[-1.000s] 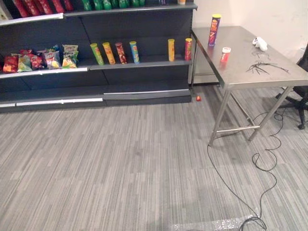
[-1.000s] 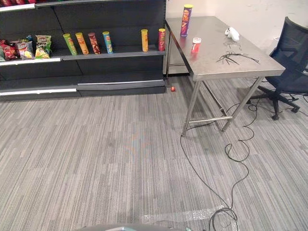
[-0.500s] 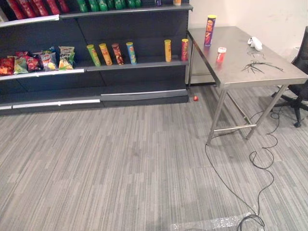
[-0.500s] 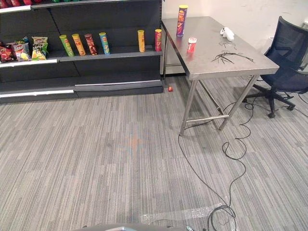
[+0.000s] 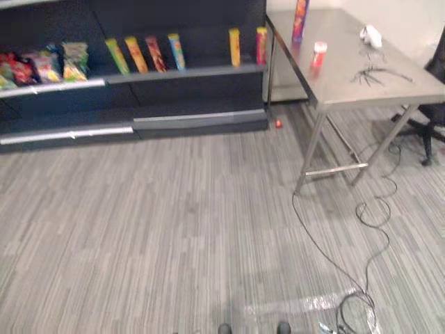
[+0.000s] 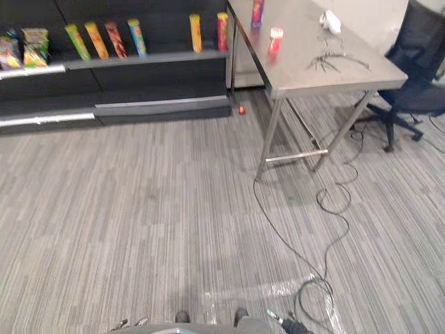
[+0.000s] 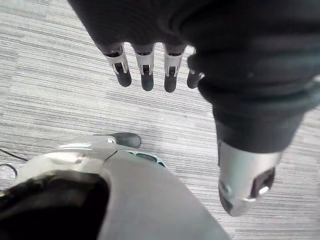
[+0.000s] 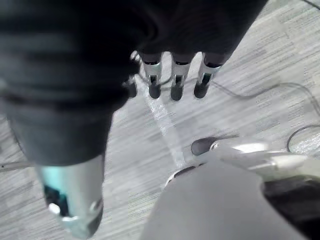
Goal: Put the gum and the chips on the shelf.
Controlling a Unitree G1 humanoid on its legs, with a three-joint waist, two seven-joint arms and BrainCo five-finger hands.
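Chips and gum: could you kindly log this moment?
chips, gum: on table | left hand: open | right hand: open

A steel table (image 6: 302, 69) with thin metal legs is the fixed mark here. Directly to its left, very near its corner, stands a long dark shelf unit (image 6: 160, 78) with pale strips on the board edges. Behind the table the wall (image 5: 410, 17) is plain and light. To its right is a black office chair (image 6: 421, 42). In front of it spreads a grey carpet floor (image 6: 139, 209) with fine stripes.
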